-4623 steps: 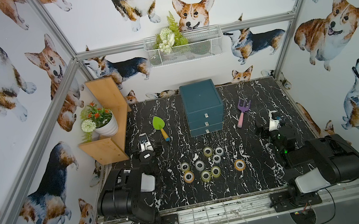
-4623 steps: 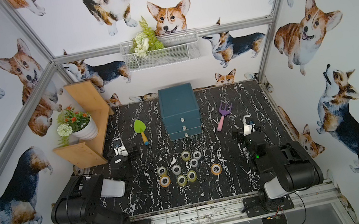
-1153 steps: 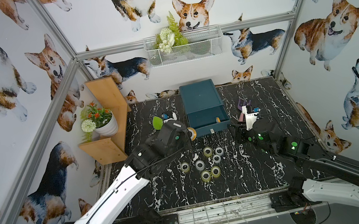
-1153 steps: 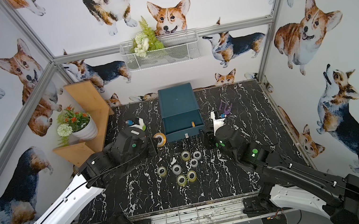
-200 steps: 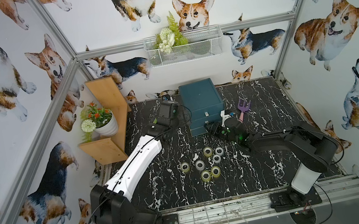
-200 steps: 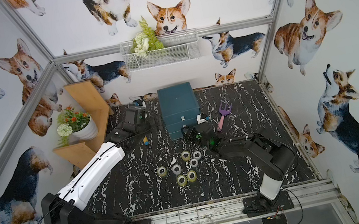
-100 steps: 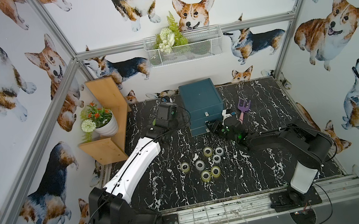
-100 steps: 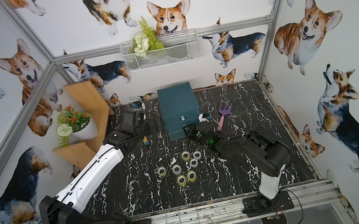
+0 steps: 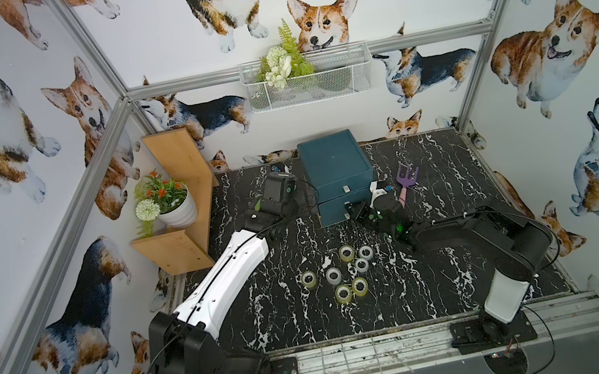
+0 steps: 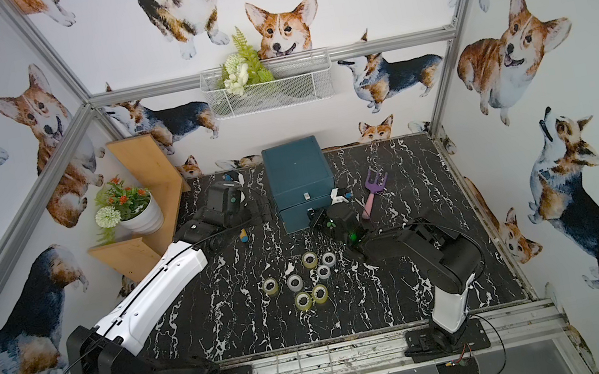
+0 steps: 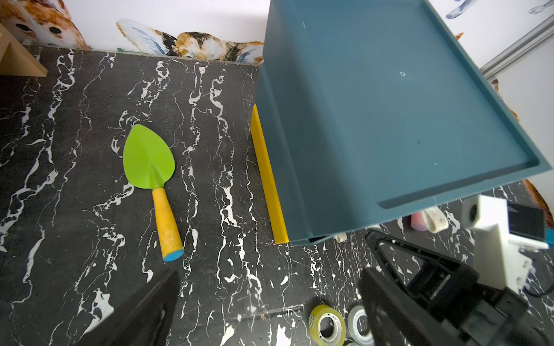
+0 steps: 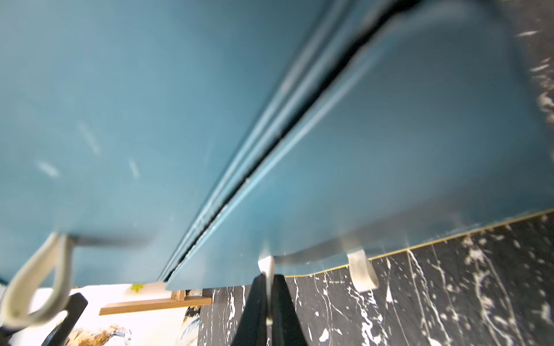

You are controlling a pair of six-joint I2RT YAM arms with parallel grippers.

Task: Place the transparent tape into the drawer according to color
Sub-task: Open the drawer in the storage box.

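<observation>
Seen from above, a black marbled table (image 9: 272, 326) holds a teal chest (image 9: 333, 161) at the back. Seven tape rolls (image 9: 361, 265) are clustered on the open surface in front, well apart from the chest: four yellow-green, three clear grey. The right gripper (image 9: 353, 210) is low at the chest's front. Its wrist view, heavily blurred, shows the black fingers (image 12: 254, 305) pressed together on a thin pale handle (image 12: 266, 265) of the middle drawer (image 12: 374, 149). A dark slit separates that drawer front from the one above; what lies inside any drawer is hidden. The left gripper (image 11: 269, 271) hangs beside the chest's left side, fingers spread wide with nothing between them, near a green trowel (image 11: 149, 158). In both top views the left arm covers most of the trowel, leaving only a small part. A purple rake (image 9: 407, 181) lies right of the chest, its handle partly behind the right wrist. In the left wrist view two rolls sit at the frame's edge, one partly hidden behind a finger.
</observation>
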